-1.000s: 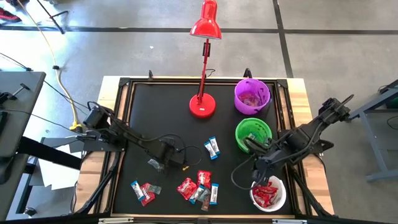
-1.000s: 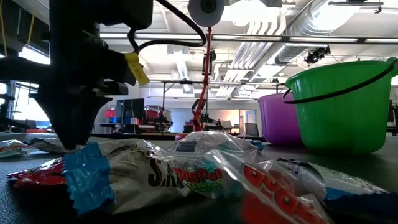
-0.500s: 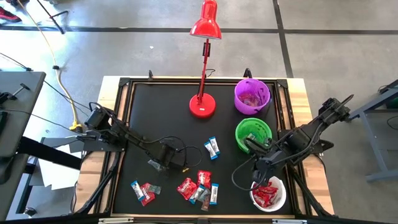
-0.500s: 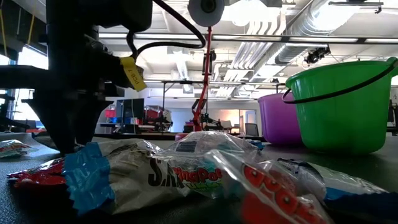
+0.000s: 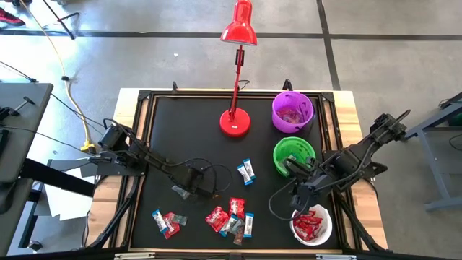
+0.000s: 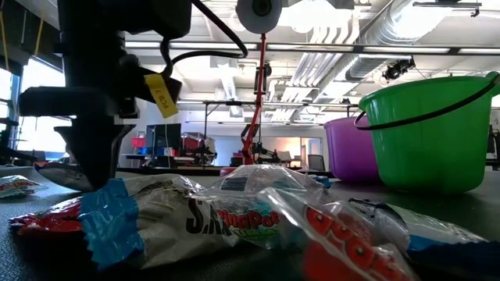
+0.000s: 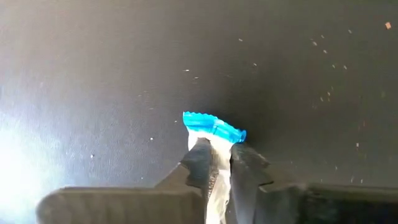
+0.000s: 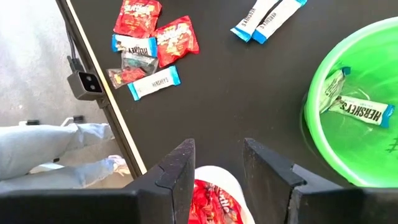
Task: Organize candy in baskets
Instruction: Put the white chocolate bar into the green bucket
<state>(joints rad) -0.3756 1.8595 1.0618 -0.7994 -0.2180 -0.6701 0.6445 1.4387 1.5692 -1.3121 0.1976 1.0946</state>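
Pinching a blue-ended candy (image 7: 213, 127), left pincer (image 7: 217, 167) apparently beside scattered sweets (image 5: 229, 217).

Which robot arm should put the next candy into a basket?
Probably the left: its gripper is shut on a small blue-and-white wrapped candy. The right gripper hangs open and empty over the round white basket.

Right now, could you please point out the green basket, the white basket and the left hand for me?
green basket (image 5: 277, 153), high view, on its left rim.
white basket (image 5: 328, 230), high view, on its right rim.
left hand (image 7: 219, 163), left wrist view, between fingertips pinching a blue-and-white candy.
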